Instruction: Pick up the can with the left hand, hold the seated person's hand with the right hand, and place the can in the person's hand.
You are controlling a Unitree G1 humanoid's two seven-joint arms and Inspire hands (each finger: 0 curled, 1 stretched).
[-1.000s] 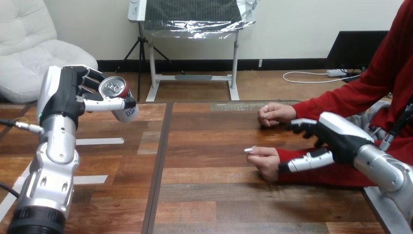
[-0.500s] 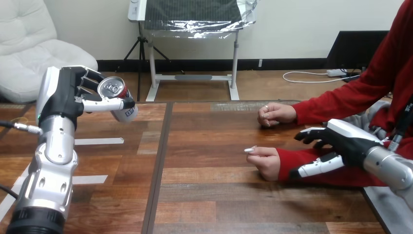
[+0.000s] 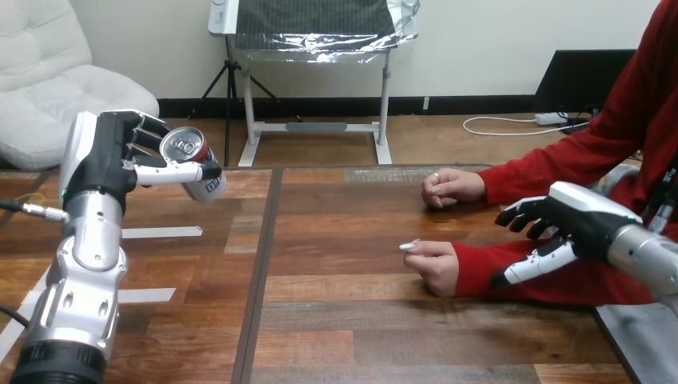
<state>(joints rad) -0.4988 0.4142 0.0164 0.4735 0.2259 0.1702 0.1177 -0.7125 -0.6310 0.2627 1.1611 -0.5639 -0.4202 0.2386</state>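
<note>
Two robot hands are over the dark wooden plank table. The left hand is raised above the table's left part. Its fingers curl behind a red and white metal drinks can with a silver top, and its thumb presses across the can's front, so the can is clamped between them. The can hangs in the air, clear of the table, tilted so that its top and pull tab face the camera.

The right hand is at the table's right side, above the red sleeve behind the person's nearer hand. Its fingers are spread apart and only slightly bent. Its thumb stretches out over the sleeve, and the hand closes on nothing. Whether the thumb touches the sleeve cannot be told.

The person's nearer hand rests on the table as a loose fist, just beside the right hand's thumb tip and well apart from the can. The person's farther hand rests on the table just beyond it, its fingers curled in. A white tape strip lies on the table's left part, beside the silver left forearm.
</note>
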